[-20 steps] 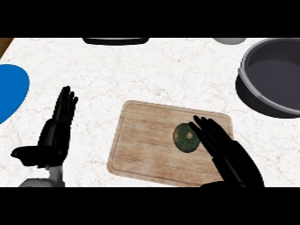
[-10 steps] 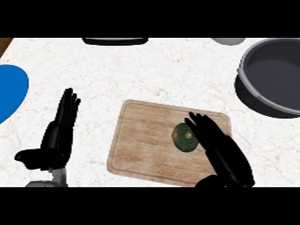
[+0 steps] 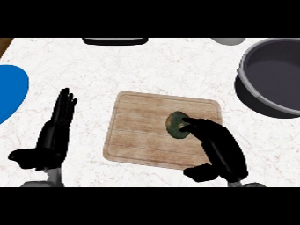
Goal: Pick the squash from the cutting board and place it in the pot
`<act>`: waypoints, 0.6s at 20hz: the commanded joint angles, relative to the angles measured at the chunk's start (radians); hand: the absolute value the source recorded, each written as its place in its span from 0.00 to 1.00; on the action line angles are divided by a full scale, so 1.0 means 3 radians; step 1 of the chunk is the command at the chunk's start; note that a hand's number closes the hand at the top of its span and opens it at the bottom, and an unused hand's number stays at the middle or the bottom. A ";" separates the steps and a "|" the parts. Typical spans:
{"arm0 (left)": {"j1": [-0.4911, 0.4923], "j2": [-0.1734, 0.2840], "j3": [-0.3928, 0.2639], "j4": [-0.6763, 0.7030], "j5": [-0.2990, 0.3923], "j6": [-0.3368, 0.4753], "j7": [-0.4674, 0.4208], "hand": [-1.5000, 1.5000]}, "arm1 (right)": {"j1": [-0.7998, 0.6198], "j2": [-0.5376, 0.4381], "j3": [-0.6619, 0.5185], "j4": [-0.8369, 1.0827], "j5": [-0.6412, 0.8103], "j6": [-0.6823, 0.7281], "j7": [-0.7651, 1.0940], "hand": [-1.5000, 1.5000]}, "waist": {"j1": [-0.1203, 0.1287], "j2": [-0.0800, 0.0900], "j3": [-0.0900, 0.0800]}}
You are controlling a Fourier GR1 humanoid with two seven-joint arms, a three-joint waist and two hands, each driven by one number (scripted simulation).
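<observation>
So far the cutting board has only shifted a little: the squash (image 3: 176,124) lies on the cutting board (image 3: 139,132), right hand (image 3: 217,143) curling fingers onto it, left hand (image 3: 53,134) resting open, pot (image 3: 246,94) waiting.

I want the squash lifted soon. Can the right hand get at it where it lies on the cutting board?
Probably yes: the right hand already lies over the cutting board, fingertips curling onto the squash, nothing between them.

bare counter (image 3: 178,70) between cutting board (image 3: 139,132) and pot (image 3: 279,77), pot's wall (image 3: 243,94) rising at the right
</observation>
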 commanded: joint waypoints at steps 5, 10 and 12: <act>-0.0070 -0.0277 -0.0207 0.0001 -0.0290 0.0277 0.0086 0.50 | -0.0004 0.0229 0.0064 0.0196 0.0314 -0.0339 -0.0083 1.00 | 0.0001 0.0015 0.0012; -0.0038 -0.0049 -0.0005 0.0015 -0.0070 -0.0031 -0.0015 0.50 | -0.0932 0.0298 -0.0289 0.0875 0.0305 0.0730 0.0627 1.00 | 0.0087 0.0039 0.0005; -0.0143 -0.0085 -0.0075 -0.0057 -0.0107 0.0004 0.0129 0.50 | -0.1043 0.0345 -0.0279 0.1142 0.0374 0.1062 0.0889 1.00 | 0.0123 0.0051 0.0005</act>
